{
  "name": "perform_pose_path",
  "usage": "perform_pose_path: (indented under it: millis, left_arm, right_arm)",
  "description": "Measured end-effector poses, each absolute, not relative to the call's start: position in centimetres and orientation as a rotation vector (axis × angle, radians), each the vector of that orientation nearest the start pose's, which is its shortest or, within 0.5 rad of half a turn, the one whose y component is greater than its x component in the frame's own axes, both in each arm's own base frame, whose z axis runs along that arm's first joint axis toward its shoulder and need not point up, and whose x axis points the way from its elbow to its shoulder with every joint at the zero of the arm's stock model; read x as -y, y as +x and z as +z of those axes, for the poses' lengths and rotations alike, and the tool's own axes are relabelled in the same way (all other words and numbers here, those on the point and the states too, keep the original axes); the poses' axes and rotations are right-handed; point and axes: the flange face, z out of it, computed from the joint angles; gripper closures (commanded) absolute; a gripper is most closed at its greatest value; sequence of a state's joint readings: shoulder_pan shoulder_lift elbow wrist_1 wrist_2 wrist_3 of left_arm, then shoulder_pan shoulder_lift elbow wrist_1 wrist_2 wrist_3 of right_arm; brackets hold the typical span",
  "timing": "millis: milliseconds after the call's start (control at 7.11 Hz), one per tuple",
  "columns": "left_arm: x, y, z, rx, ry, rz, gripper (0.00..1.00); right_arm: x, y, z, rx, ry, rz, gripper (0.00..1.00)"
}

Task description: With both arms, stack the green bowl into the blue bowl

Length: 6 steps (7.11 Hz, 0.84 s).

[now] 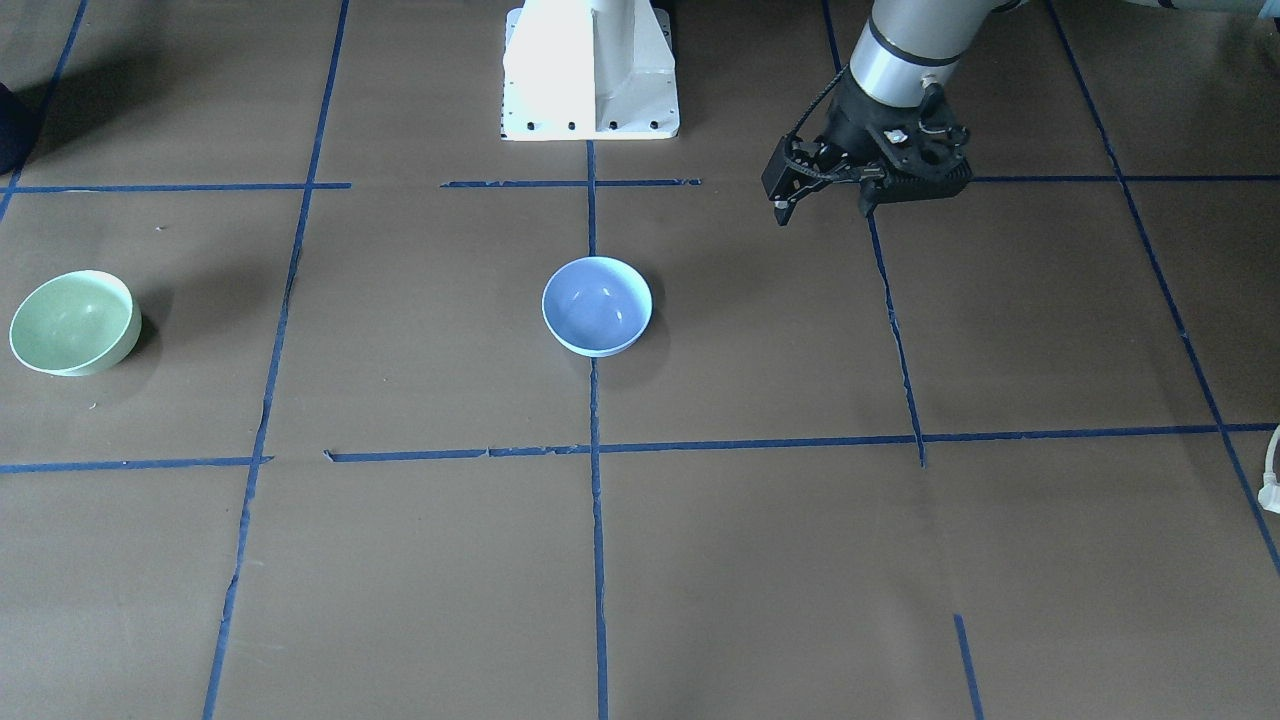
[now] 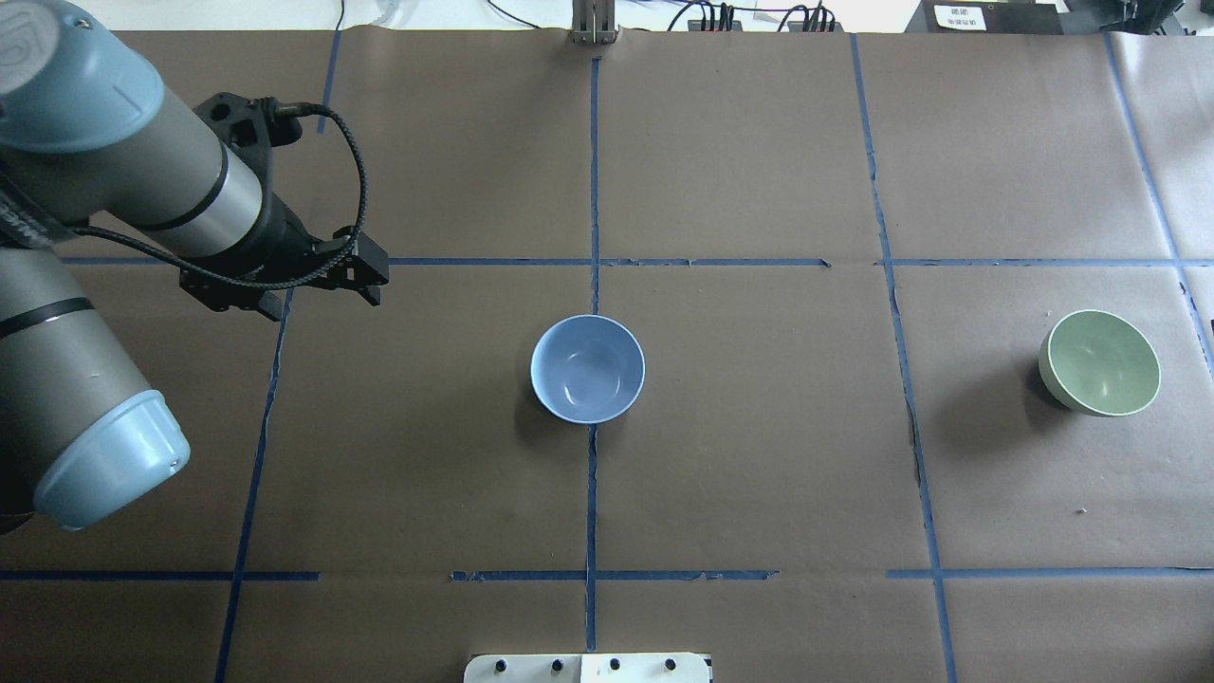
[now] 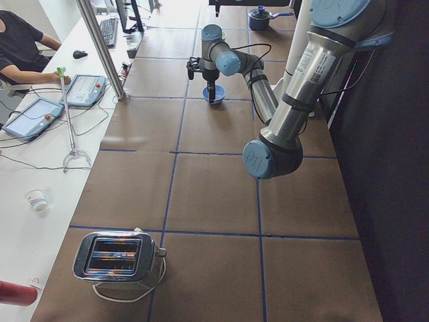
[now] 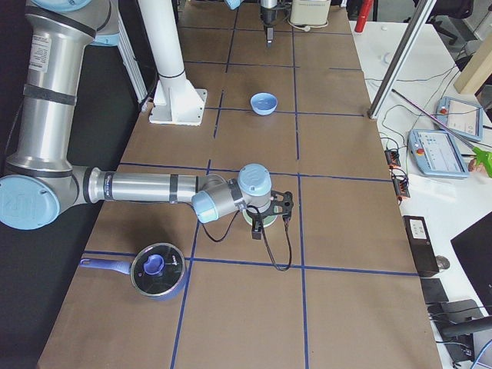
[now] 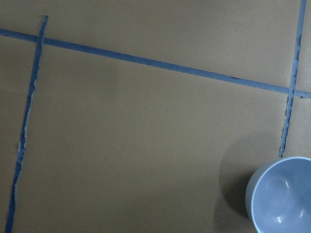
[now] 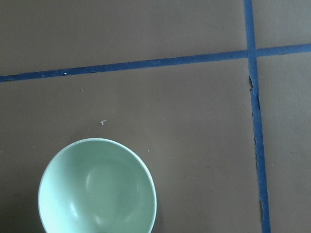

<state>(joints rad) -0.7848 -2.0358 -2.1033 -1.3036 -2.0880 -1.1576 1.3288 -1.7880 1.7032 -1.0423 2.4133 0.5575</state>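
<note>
Blue bowl (image 1: 597, 305) apart from left fingers (image 1: 783, 206)

Readable text: finding none anywhere.
White label (image 2: 957, 15): lying on a dark box (image 2: 991, 19) at 1 o'clock in the overhead view, bearing print too small for reading.
Left arm (image 2: 142, 180): carrying dark lettering at 9 o'clock in the overhead view, cut off at the edge and blurring beyond reading.
Right arm (image 4: 46, 100): showing small lettering at 10 o'clock in the right side view, too tiny for reading.

Blue bowl (image 2: 587, 369) upright, table centre; green bowl (image 2: 1100, 362) upright, well apart.
</note>
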Motion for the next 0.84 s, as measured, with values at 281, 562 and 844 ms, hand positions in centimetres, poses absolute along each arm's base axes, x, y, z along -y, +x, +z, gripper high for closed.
perform_pose_path:
  millis: [281, 562, 844]
  left_arm:
    - [43.7, 30.2, 22.0, -0.852, 0.002, -0.150, 0.00]
    - [43.5, 29.8, 22.6, -0.845, 0.002, -0.147, 0.00]
    - [43.6, 29.7, 22.8, -0.842, 0.005, -0.140, 0.00]
  right_arm:
    - [41.5, -8.4, 64.7, 0.925, 0.087, 0.144, 0.00]
    - [41.0, -12.1, 65.5, 0.908, 0.078, 0.155, 0.09]
    - [40.7, -13.4, 67.1, 0.884, 0.051, 0.157, 0.83]
